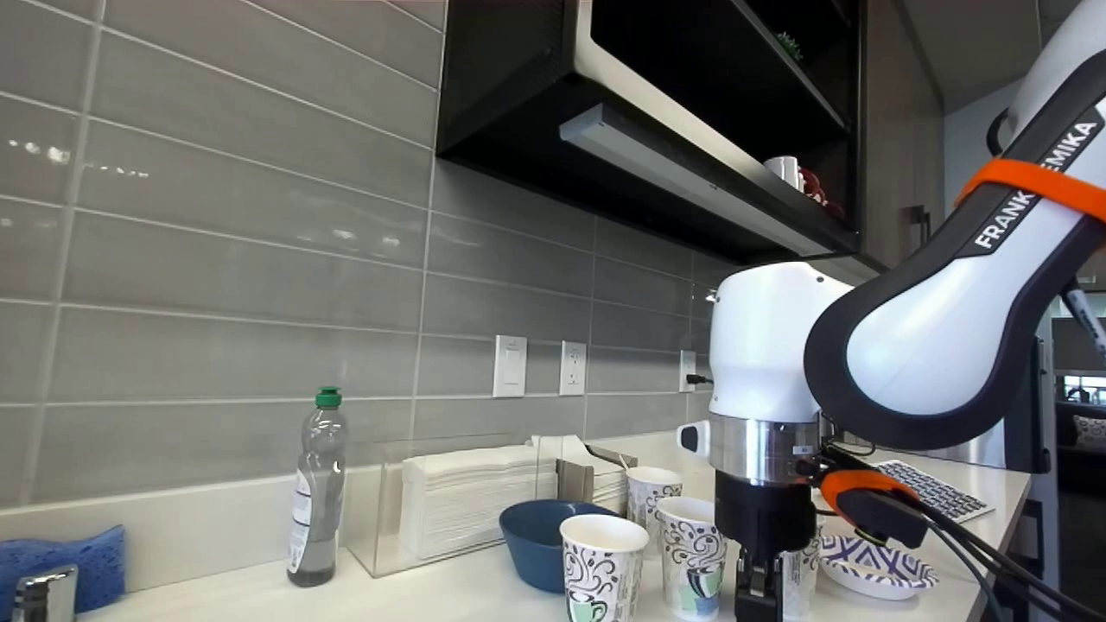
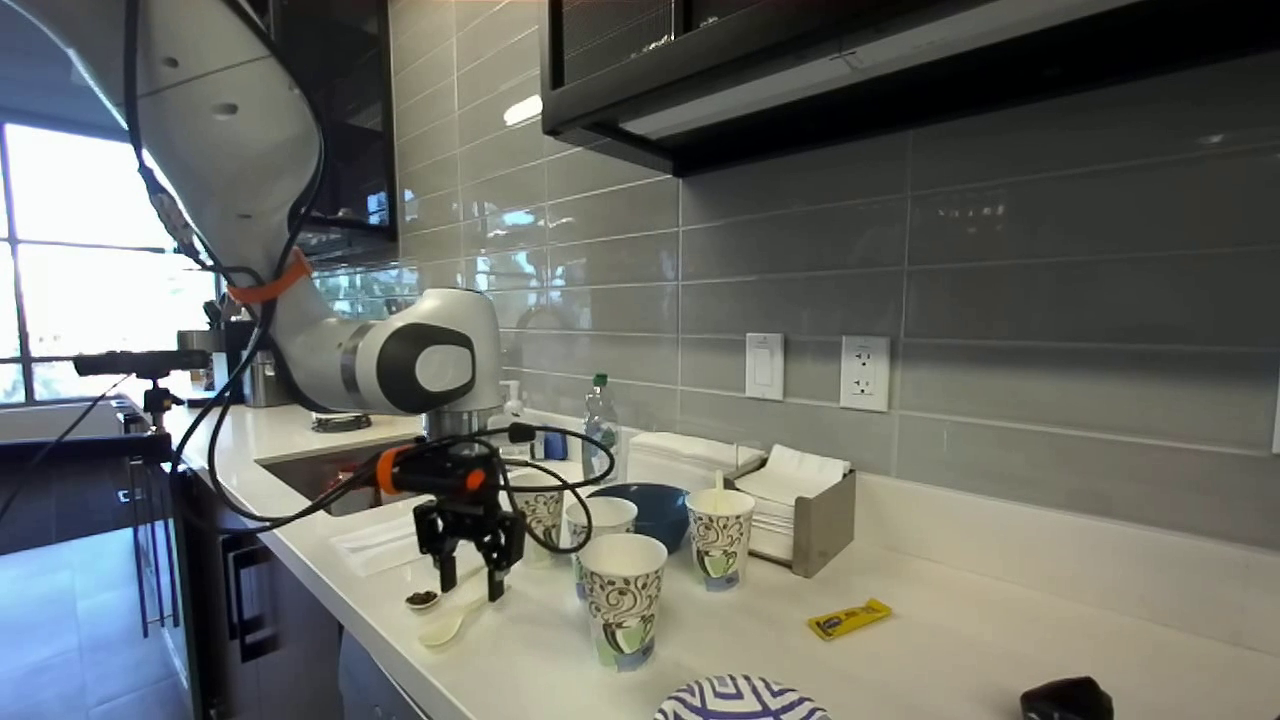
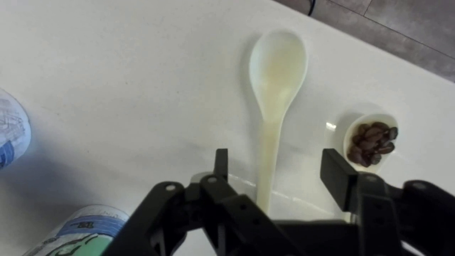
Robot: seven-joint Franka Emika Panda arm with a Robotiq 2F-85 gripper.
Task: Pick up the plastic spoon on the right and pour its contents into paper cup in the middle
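Visibly, beans (image 3: 372,143) in spoon (image 3: 376,117), stick (image 2: 719,480) in rear cup (image 2: 719,545)

Clear btl. (image 1: 316,518) w/ grn cap stands nr the edge of the table (image 1: 432,598) along the tiled wall (image 1: 233,259); blue sponge (image 1: 97,557) nr same edge, partly behind a chrome fitting (image 1: 48,598). Farther along that edge: clear holder (image 1: 384,510) w/ white napkins (image 1: 471,497), dk. blue bowl (image 1: 534,553) just in front. Paper cups (image 1: 601,570), white w/ print, upright by that bowl; rearmost has a stick (image 1: 623,463) poking out. End effector (image 1: 760,596) points down, lower end out of view, one more paper cup (image 1: 800,574) half hidden behind it. Patterned bowl (image 1: 877,566) nr outer edge, keyboard (image 1: 933,490) nr far corner.
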